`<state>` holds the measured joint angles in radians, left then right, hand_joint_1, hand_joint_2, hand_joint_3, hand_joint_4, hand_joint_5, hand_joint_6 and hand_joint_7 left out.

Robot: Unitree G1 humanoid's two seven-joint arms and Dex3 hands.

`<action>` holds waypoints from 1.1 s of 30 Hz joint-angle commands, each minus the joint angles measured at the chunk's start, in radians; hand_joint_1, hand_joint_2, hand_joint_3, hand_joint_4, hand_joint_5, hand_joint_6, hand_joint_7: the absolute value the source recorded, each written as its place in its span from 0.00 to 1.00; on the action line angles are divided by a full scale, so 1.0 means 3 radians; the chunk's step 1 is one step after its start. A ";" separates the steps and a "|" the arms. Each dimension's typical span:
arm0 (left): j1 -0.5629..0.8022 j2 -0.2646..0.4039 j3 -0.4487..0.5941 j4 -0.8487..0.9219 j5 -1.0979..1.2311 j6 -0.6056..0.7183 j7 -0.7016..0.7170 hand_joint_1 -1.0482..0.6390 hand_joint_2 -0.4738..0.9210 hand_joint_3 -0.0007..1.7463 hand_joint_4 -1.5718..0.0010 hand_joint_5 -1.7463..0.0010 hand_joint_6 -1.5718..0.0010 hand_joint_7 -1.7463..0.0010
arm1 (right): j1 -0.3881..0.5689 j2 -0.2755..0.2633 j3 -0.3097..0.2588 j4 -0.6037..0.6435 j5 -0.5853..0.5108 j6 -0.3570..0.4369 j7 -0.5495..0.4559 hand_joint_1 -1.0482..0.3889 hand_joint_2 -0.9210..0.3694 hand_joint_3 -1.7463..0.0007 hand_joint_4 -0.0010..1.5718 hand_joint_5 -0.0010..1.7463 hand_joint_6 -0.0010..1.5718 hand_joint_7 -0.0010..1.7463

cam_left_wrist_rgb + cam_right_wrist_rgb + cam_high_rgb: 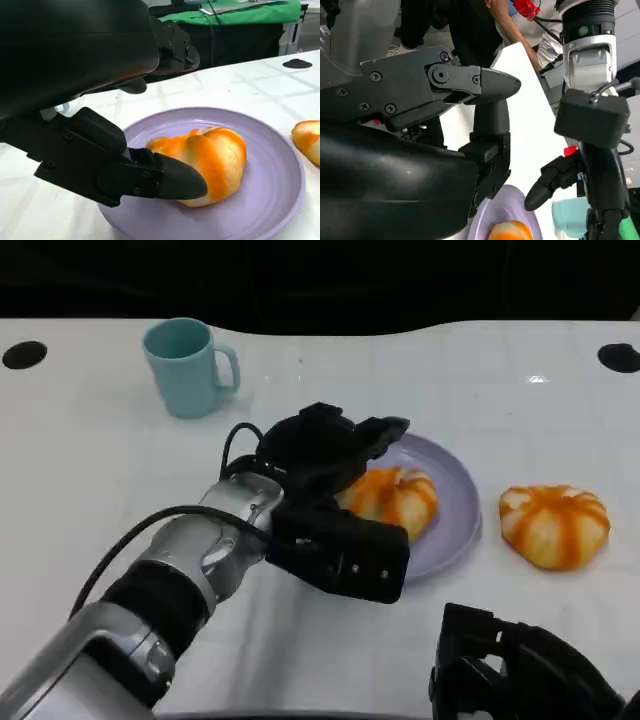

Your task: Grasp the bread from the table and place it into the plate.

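**A:** The bread (395, 500) sits on the purple plate (455, 530), a little toward its near-left side — the left hand (335, 495) is right on top of it.

**B:** Is it gripping or letting go?

**A:** From the left wrist view, a finger (170, 180) lies against the near side of the bread (212, 162), the others arch above it. I'd say contact on one side, but I can't tell whether the hand has a real hold.

**B:** So the release is the step in hand?

**A:** That's my read. To do it well, spread the fingers fully first, then lift straight up — no dragging sideways, or the soft bun rolls toward the plate's rim (280, 210).

**B:** And the right hand?

**A:** The right hand (520, 670) is low at the near edge, empty, its fingers closed. A second bun (555, 525) lies on the white table (100, 470) right of the plate, a teal mug (190, 365) at the far left.
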<state>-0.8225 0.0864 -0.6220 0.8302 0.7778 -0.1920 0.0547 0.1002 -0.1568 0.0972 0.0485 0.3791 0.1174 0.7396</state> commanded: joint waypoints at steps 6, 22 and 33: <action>0.0489 0.0293 0.0324 -0.0630 -0.0391 -0.0161 -0.0174 0.09 1.00 0.23 0.93 0.68 0.90 0.97 | -0.0014 -0.0027 -0.0037 0.0032 -0.0004 -0.0072 0.0019 0.37 0.00 0.75 0.39 1.00 0.27 0.98; 0.1800 0.0187 0.1299 -0.1351 -0.2540 -0.1086 -0.1069 0.26 1.00 0.20 0.64 0.18 0.63 0.50 | -0.0007 -0.0045 -0.0076 0.0010 0.0030 -0.0006 0.0029 0.36 0.00 0.74 0.40 1.00 0.29 0.95; 0.2621 0.0144 0.1527 -0.2251 -0.3424 -0.0443 -0.1630 0.23 1.00 0.15 0.54 0.00 0.65 0.05 | 0.0034 -0.0051 -0.0073 -0.0095 0.0015 0.0062 -0.0035 0.36 0.00 0.75 0.40 1.00 0.28 0.98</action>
<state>-0.0804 0.1205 -0.1834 0.2082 -0.1999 -0.3743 -0.3997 0.1075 -0.1575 0.0814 0.0396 0.3812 0.1277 0.7348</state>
